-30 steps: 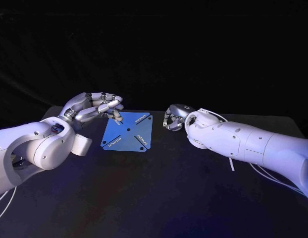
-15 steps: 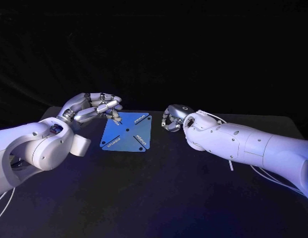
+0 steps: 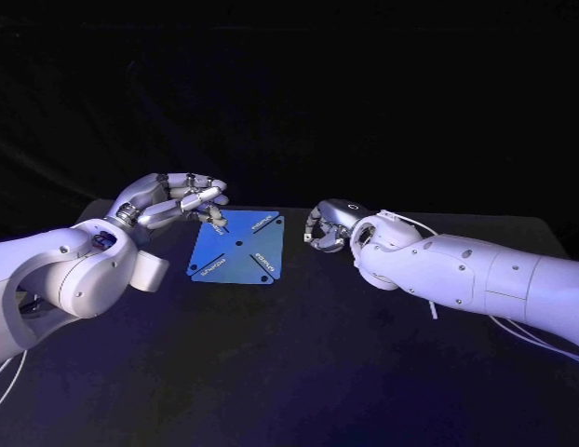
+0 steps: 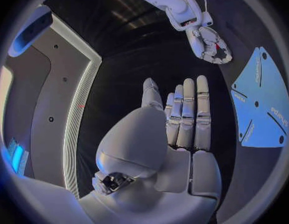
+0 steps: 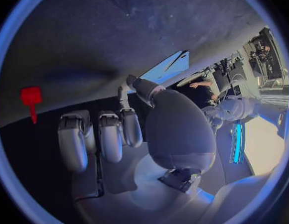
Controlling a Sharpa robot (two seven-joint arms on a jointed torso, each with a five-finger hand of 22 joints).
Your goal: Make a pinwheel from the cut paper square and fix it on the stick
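The blue paper square [image 3: 240,245], cut in from its corners, lies flat on the black table [image 3: 303,363]; it also appears as paper [image 4: 263,104] and paper [image 5: 164,67]. My left hand [image 3: 176,200] hovers at the paper's far left corner, one fingertip [image 3: 219,221] pointing down from well above it. In the left wrist view, this hand [image 4: 185,119] has straight fingers and holds nothing. My right hand [image 3: 329,223] sits just right of the paper with fingers curled in, hand [image 5: 119,129]. A small red pin-like piece [image 5: 30,97] shows beyond those fingers. A thin white rod [image 3: 433,310] peeks from under the right forearm.
White cables [image 3: 531,340] trail from the right arm across the table's right side. My right hand [image 4: 210,45] appears past the left hand's fingertips, with a red speck among its curled fingers. Bare table stretches in front of the paper.
The right forearm has shifted slightly; its hand stays beside the paper. The left hand and the paper have not visibly moved.
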